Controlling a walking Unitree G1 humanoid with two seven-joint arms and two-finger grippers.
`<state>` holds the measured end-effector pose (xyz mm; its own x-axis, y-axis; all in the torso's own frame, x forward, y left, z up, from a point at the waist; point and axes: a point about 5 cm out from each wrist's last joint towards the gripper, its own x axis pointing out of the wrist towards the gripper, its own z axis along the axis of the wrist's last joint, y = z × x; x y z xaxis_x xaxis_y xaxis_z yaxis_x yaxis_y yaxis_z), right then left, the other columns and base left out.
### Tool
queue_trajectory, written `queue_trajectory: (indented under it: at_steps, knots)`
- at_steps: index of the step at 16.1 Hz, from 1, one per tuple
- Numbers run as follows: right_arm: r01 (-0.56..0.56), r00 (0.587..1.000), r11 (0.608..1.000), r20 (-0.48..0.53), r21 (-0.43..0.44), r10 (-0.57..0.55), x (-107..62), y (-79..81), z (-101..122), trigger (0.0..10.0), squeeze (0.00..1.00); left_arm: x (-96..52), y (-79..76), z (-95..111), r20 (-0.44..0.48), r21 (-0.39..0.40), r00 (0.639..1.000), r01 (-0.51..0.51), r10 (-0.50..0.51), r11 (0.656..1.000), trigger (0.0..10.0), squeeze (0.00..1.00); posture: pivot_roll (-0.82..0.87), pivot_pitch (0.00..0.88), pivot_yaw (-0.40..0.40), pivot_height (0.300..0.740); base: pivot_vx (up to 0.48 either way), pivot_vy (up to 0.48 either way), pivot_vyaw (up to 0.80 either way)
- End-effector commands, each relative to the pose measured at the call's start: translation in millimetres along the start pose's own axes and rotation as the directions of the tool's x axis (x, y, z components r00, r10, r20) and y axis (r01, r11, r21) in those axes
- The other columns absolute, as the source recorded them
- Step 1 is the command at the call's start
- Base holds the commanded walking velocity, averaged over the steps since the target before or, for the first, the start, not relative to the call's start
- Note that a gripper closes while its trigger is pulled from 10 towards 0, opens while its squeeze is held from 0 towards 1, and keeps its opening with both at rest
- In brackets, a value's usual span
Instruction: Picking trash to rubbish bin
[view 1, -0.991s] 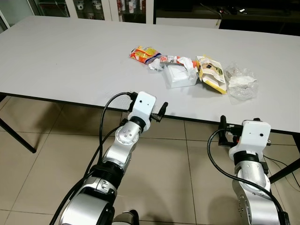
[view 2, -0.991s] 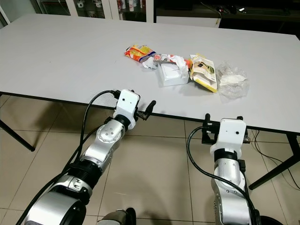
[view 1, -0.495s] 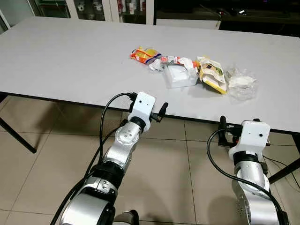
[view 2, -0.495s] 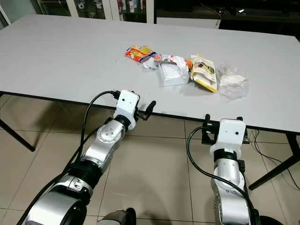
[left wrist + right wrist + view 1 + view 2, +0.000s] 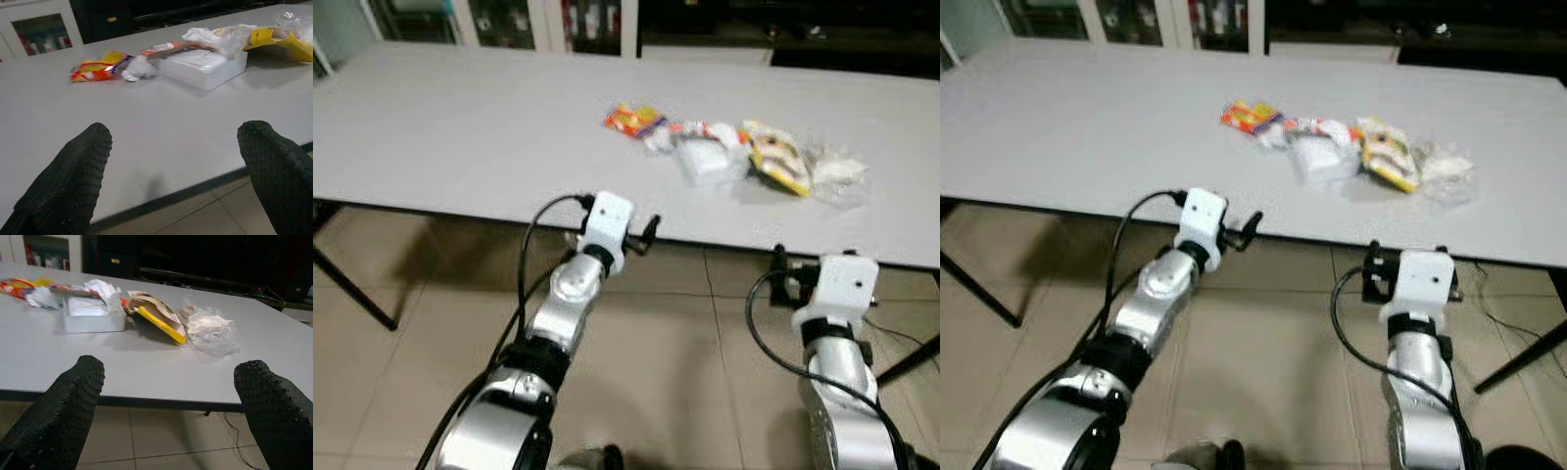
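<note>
Here both hands spread, empty; left hand (image 5: 173, 166), right hand (image 5: 168, 401) facing trash (image 5: 734, 157).

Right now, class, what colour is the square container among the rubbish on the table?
White square container; clearest in the right wrist view.

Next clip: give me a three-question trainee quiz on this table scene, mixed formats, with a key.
1. True or false: the left gripper holds a wrapper.
2. Which lies nearest the clear plastic bag? A) orange snack packet B) yellow pouch C) white box
3. Fill in: the right gripper has its jaws ___.

Key: 1 false, its jaws are open and empty; 2 B; 3 open, short of the table edge.
</note>
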<state>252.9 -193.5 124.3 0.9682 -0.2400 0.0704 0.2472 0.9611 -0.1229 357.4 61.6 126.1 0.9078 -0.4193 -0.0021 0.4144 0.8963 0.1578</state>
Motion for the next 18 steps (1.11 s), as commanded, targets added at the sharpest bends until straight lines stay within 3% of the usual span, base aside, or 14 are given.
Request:
queue_trajectory:
  at_steps: [1,9,10,16,18]
  knots:
    - [0.021,1.000,1.000,0.001,0.001,-0.021,-1.6,-6.0,-0.4,10.0,0.00,2.5,-5.5,2.8,0.002,-0.006,1.000,0.019,-0.019,1.000,10.0,0.00,0.08,0.055,0.039,0.740,0.000,0.480,0.00]
    - [0.033,0.999,0.999,-0.003,0.006,-0.033,-3.4,-6.0,-1.1,10.0,0.00,0.9,-6.4,-1.1,-0.013,-0.003,1.000,0.022,-0.022,1.000,10.0,0.00,0.07,0.066,0.040,0.740,0.000,0.480,0.00]
    - [0.035,0.999,0.999,-0.003,0.005,-0.035,-3.6,-6.4,-1.1,10.0,0.00,1.0,-6.4,0.5,-0.002,0.022,1.000,0.026,-0.026,0.999,10.0,0.00,0.07,0.066,0.039,0.740,0.000,0.000,0.00]
    - [0.055,0.998,0.998,-0.011,0.010,-0.055,-3.0,-9.3,-1.8,10.0,0.00,1.6,-9.1,1.7,0.006,0.003,0.999,0.041,-0.041,0.999,10.0,0.00,0.07,0.065,0.040,0.740,0.000,0.000,0.00]
    - [0.056,0.998,0.998,-0.019,0.013,-0.055,-2.8,-9.0,-2.7,10.0,0.00,1.6,-11.3,1.9,0.007,-0.005,0.998,0.067,-0.067,0.998,10.0,0.00,0.07,0.070,0.039,0.740,0.000,0.000,-0.71]
